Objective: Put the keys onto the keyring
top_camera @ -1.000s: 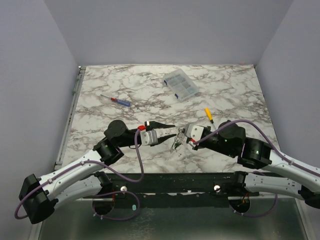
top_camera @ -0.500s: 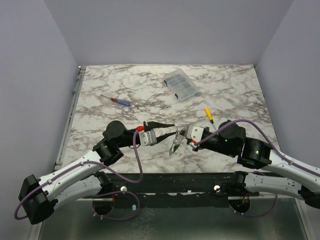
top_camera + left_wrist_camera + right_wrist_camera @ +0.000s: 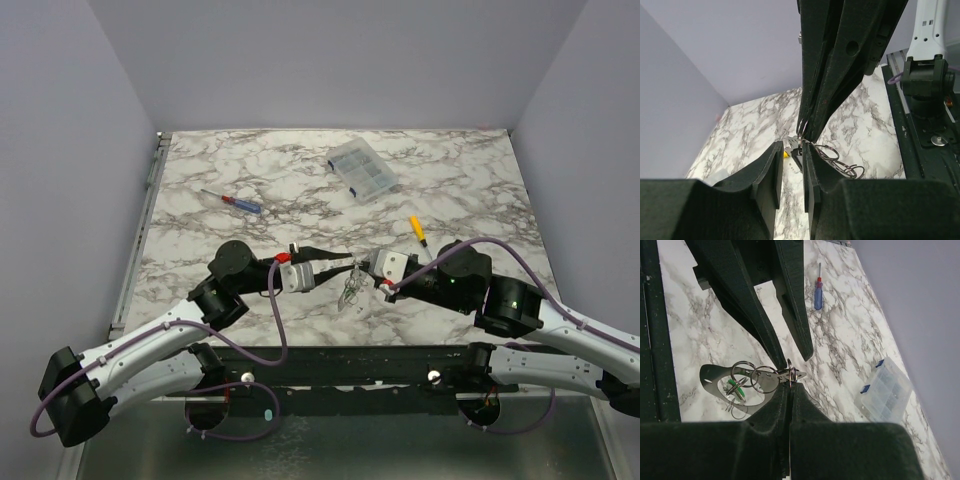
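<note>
Top camera first: both arms meet around the middle of the near edge of the white-and-grey marbled worktop (image 3: 250,160). The left gripper (image 3: 345,260) and right gripper (image 3: 364,272) are nose to nose, and the bunch of small silvery metal keys (image 3: 350,290) sits just below where they meet. It's dangling, not touching the surface. The blue-and-red screwdriver (image 3: 232,202) is off toward the left edge, the clear plastic compartment box (image 3: 362,170) is toward the far edge, and the yellow-handled screwdriver (image 3: 417,229) is just beyond the right gripper. On the left wrist camera, the left jaws are parted with nothing in them. The right jaws come in from above and are pinched tight on the thin silver wire keyring (image 3: 837,160), with more loops trailing off it. The right wrist camera agrees, with the ring clamped edge-on at the right tips and the left fingers spread just past it. A dark grey strap loop (image 3: 710,372) and a green bit (image 3: 735,386) are tangled in the same bunch. We reckon this stuff is light, stiff and slippery, and the ring is springy. We'd take a key by its flat head and keep the ring held by its rim beside the split, because a loose pinch could let either twist out.
</note>
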Available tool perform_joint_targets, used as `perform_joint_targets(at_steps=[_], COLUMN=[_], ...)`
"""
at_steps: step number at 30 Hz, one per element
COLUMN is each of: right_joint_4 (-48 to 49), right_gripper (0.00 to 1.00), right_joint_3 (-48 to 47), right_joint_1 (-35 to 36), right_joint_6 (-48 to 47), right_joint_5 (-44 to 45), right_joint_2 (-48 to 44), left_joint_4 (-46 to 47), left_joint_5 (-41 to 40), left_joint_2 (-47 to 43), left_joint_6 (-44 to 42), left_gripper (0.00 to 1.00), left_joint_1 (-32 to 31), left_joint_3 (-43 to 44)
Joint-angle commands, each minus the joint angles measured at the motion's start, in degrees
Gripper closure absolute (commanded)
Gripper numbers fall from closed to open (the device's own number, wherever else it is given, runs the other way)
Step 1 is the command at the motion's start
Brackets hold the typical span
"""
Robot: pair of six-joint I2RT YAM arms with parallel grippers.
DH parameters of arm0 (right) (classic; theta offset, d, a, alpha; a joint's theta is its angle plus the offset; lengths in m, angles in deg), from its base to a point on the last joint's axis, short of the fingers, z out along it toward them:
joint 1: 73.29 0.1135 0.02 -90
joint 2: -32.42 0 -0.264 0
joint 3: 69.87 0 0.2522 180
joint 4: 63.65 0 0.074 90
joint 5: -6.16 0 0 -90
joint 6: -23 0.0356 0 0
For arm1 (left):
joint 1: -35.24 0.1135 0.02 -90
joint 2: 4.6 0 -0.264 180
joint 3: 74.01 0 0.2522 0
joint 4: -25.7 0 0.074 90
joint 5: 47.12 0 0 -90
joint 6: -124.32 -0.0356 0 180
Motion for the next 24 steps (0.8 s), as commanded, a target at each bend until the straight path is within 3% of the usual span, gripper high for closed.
perform_joint_targets(at_steps=[1, 5, 11, 24], right_joint_4=[3.2, 3.5, 3.7, 15.0], right_gripper=[0.99, 0.99, 0.99, 0.99], right_joint_3=[-0.4, -0.5, -0.5, 3.0], right_joint_1=[0.1, 0.1, 0.1, 0.1], right_joint_6=[1.1, 1.4, 1.5, 3.0], right_joint_5=[-1.9, -2.2, -2.2, -3.5], right_joint_2=[-0.3, -0.4, -0.7, -4.7], left_joint_4=[1.2, 1.2, 1.2, 1.2], left_joint_5=[3.1, 3.3, 2.8, 2.5], left_joint_2=[0.7, 0.9, 0.9, 0.5], left_joint_6=[0.4, 0.5, 0.3, 0.3], left_gripper=[0.72, 0.75, 1.0, 1.0], left_joint_1=[-0.1, -0.1, -0.1, -0.1], left_joint_3=[-0.2, -0.2, -0.3, -0.5])
